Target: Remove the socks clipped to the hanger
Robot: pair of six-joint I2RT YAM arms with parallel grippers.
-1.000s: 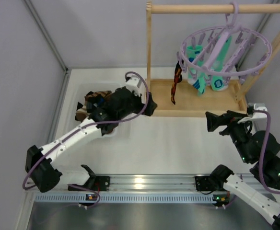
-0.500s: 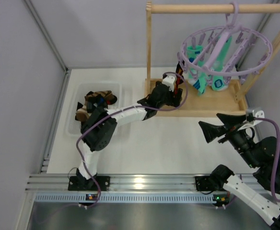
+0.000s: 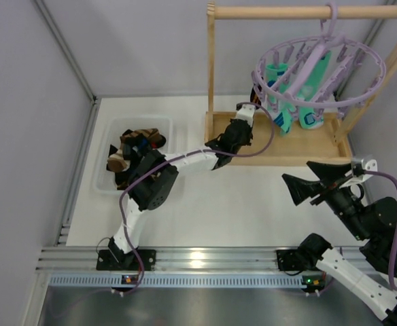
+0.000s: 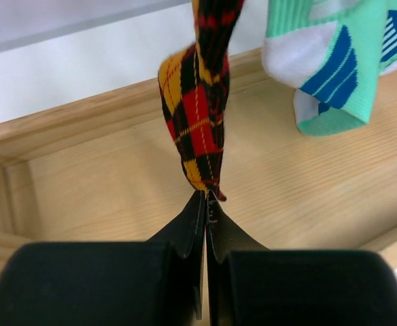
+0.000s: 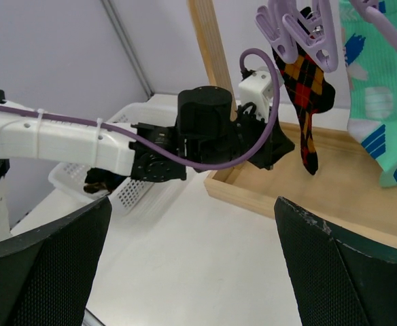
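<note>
Shut on nothing just short of the very bottom tip of the black sock with orange-red diamonds (image 4: 198, 115), the left pincer (image 4: 206, 198) is showing no gap between its fingers. The sock is hanging free of the fingers; once it is held, it pays to draw slowly toward 6 o'clock, away from the small lilac clip peg (image 5: 300, 30) that is gripping the sock's top, rather than jerking. That sock is hanging at the 9 o'clock edge of the round lilac plastic drying hanger (image 3: 312, 66), with the turquoise socks with white-blue marks (image 4: 334, 61) dangling just beside it at 3 o'clock and risking a snag. Room is running tight: the tray of the wooden rail frame (image 3: 300, 146) is lying right beneath, and its upright post is standing at 9 o'clock. The right pincer (image 5: 192, 204) is hovering spread wide and holding nothing at 5 o'clock, well apart, over the white tabletop (image 3: 239, 204), while the white plastic basket (image 3: 102, 182) is sitting far off at 9 o'clock.
</note>
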